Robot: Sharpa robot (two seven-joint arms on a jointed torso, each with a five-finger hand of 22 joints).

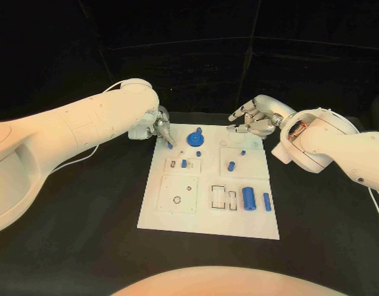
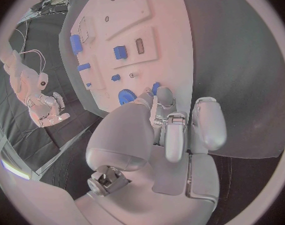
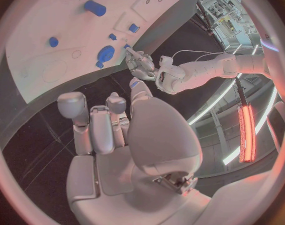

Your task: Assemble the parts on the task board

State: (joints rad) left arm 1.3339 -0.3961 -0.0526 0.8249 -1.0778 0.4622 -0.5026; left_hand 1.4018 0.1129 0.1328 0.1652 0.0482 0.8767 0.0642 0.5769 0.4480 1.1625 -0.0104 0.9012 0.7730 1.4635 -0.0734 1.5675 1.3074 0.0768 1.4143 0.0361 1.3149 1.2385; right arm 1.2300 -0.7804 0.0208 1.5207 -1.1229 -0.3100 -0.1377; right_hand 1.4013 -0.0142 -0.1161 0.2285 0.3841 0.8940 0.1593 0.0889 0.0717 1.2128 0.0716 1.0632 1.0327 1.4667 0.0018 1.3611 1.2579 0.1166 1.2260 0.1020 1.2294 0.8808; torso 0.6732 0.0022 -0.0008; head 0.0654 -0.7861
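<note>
The white task board (image 1: pixel 209 213) lies in the middle of the black table. My left hand (image 1: pixel 157 127) hangs over the board's far left corner and is closing on a small blue part (image 1: pixel 170 143) just below its fingertips (image 2: pixel 162 96); the same part (image 2: pixel 155 87) shows in the left wrist view. Just right of it a blue gear (image 1: pixel 195 139) sits on the board. My right hand (image 1: pixel 252 118) hovers beyond the board's far right corner, its fingers (image 3: pixel 92 125) loosely bent with nothing in them.
A thick blue cylinder (image 1: pixel 248 198) and a thinner one (image 1: pixel 267 201) lie near the board's front right. Small blue pieces sit mid-board (image 1: pixel 184 164) (image 1: pixel 231 165). Empty slots (image 1: pixel 218 196) and round recesses (image 1: pixel 177 200) mark the front half. Black table surrounds the board.
</note>
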